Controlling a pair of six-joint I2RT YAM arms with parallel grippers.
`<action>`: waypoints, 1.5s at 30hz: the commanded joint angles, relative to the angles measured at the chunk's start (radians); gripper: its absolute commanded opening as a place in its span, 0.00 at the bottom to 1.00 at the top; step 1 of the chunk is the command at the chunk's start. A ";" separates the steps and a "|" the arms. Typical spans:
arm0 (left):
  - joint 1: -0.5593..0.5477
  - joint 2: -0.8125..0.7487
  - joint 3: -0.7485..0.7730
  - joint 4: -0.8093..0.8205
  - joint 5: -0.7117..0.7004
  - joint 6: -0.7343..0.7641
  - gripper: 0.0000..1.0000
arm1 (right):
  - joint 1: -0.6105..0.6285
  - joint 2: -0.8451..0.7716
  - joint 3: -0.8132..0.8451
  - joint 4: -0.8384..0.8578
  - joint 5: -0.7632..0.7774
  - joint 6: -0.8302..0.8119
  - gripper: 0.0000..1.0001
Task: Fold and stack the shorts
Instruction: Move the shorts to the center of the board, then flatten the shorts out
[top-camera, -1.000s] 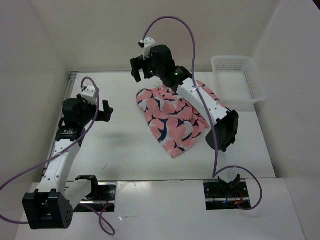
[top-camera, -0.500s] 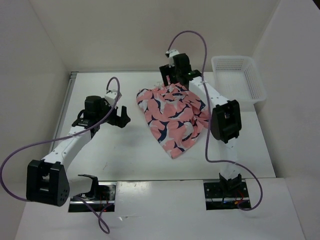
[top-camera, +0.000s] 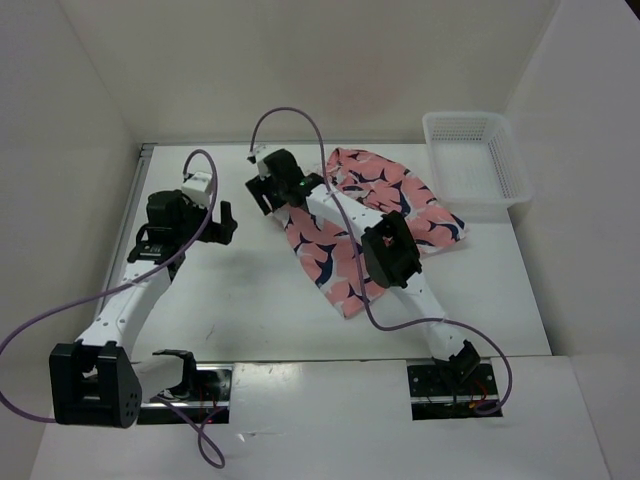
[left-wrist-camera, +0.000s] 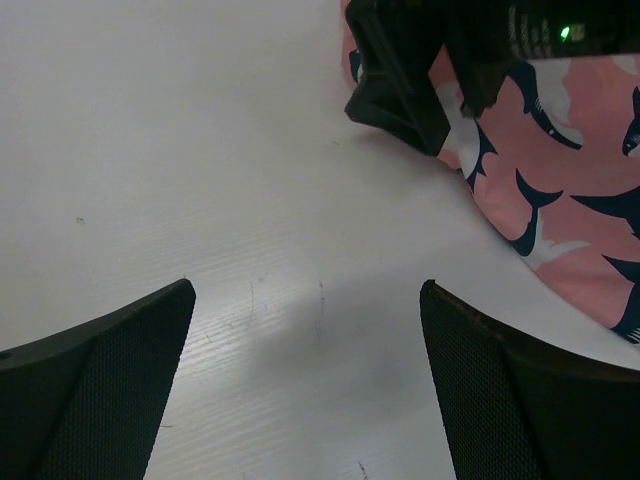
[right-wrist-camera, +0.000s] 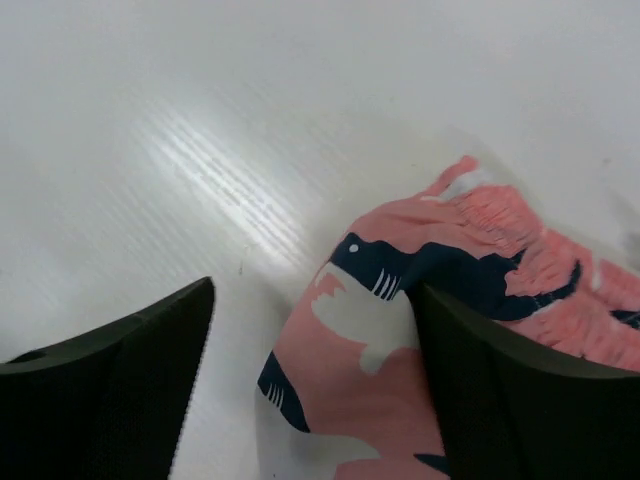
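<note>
The salmon-pink shorts with navy-and-white shapes lie spread out on the white table, from the back middle towards the front. My right gripper reaches across them to their left edge. In the right wrist view the gripper is open, and the shorts' edge lies between its fingers, against the right one. My left gripper is open and empty just left of the right one. In the left wrist view the left gripper hangs over bare table, with the shorts at the right and the right gripper's black body at the top.
A white mesh basket stands at the back right corner, close to the shorts' right end. White walls close in the table at the left, back and right. The right arm's links lie over the shorts.
My right gripper has swung from the back edge of the shorts to their left edge. The shorts now lie spread farther to the back right. My left gripper has drawn back a little to the left.
</note>
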 joint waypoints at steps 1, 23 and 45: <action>0.010 -0.032 -0.018 0.020 0.001 0.004 1.00 | 0.018 0.019 -0.030 0.014 0.030 0.016 0.79; 0.111 -0.064 0.056 -0.020 0.044 0.004 1.00 | 0.056 0.277 0.821 0.053 0.614 0.419 0.99; -0.009 -0.104 -0.095 -0.075 0.067 0.004 1.00 | -0.309 -0.176 -0.226 -0.334 -0.153 0.062 0.79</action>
